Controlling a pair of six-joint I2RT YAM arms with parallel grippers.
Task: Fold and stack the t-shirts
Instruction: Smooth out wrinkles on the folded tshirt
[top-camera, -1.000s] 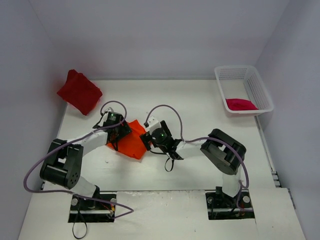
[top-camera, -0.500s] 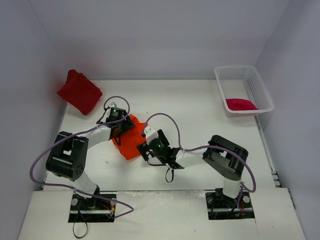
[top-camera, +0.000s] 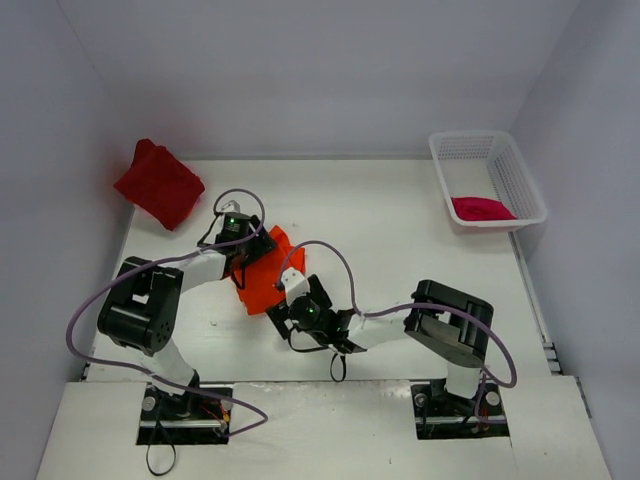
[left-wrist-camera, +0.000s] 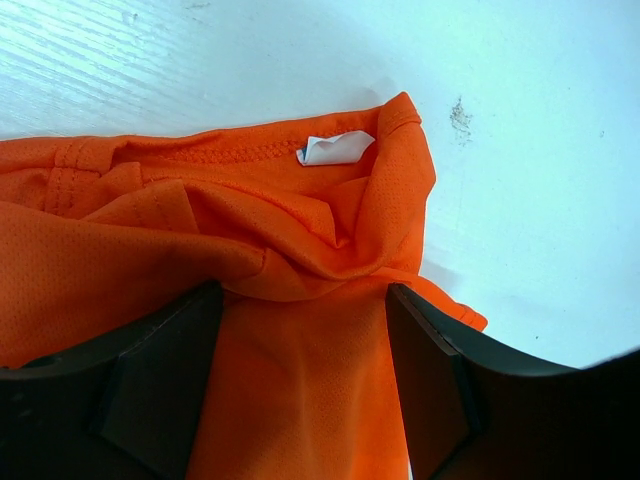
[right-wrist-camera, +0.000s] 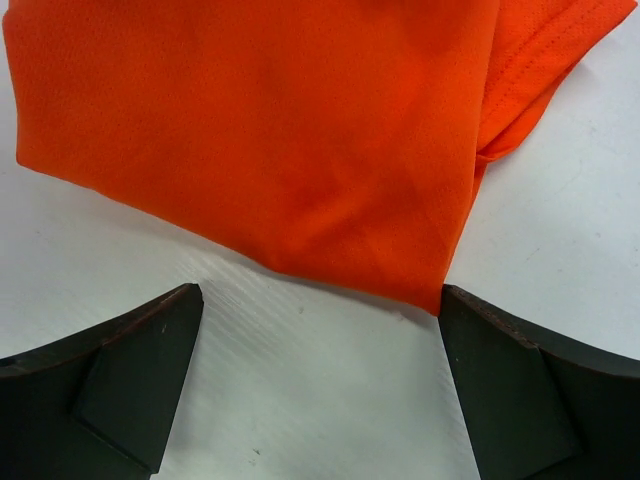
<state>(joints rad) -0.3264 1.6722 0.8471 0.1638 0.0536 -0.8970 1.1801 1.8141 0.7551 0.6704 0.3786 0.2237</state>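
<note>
Both pincers shifted; left pincer (left-wrist-camera: 300, 370) holds orange t-shirt (top-camera: 262, 275), right pincer (right-wrist-camera: 320, 385) wide, beside its edge.

A bright orange t-shirt (top-camera: 262, 277) with a fine mesh weave and a small white label (left-wrist-camera: 334, 149) is seen on the white table (top-camera: 400, 230). A dark red t-shirt (top-camera: 158, 183) is seen at the far left corner. A crimson-pink t-shirt (top-camera: 482, 208) is held in a white mesh basket (top-camera: 520, 180).
</note>
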